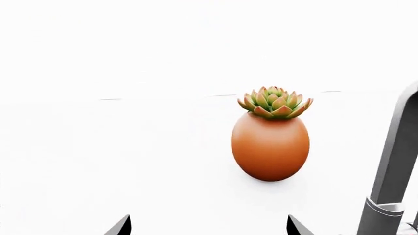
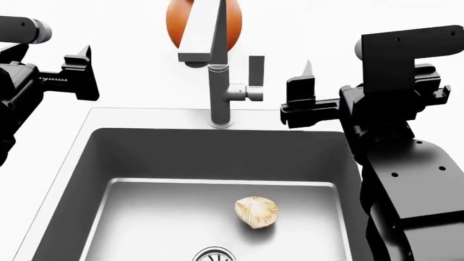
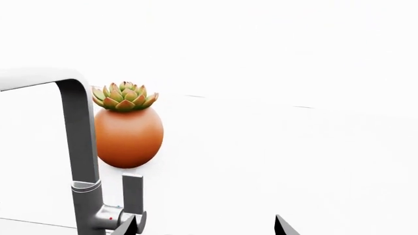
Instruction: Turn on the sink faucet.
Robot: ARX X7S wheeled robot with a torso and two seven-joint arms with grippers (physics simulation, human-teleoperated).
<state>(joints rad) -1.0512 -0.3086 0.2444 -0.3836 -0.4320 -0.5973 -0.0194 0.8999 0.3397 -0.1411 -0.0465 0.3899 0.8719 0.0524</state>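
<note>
The sink faucet [image 2: 219, 92] is a grey post with a flat angular spout [image 2: 203, 32]. It stands behind the sink [image 2: 80, 179], and its small lever handle [image 2: 256, 70] stands upright on its right side. My right gripper [image 2: 297, 98] is open and empty, level with the handle and just to its right. In the right wrist view [image 3: 205, 226] one fingertip [image 3: 130, 226] is close by the handle [image 3: 133, 193] and faucet post [image 3: 81, 161]. My left gripper [image 2: 88, 73] is open and empty, far left of the faucet. The left wrist view [image 1: 209, 226] shows the post [image 1: 395, 166] at its edge.
An orange egg-shaped pot with a succulent [image 2: 174, 24] stands on the white counter behind the faucet; it also shows in the left wrist view [image 1: 270, 144] and the right wrist view [image 3: 128, 134]. A pale shell-like object [image 2: 257, 211] lies on the basin floor near the round drain [image 2: 214, 254].
</note>
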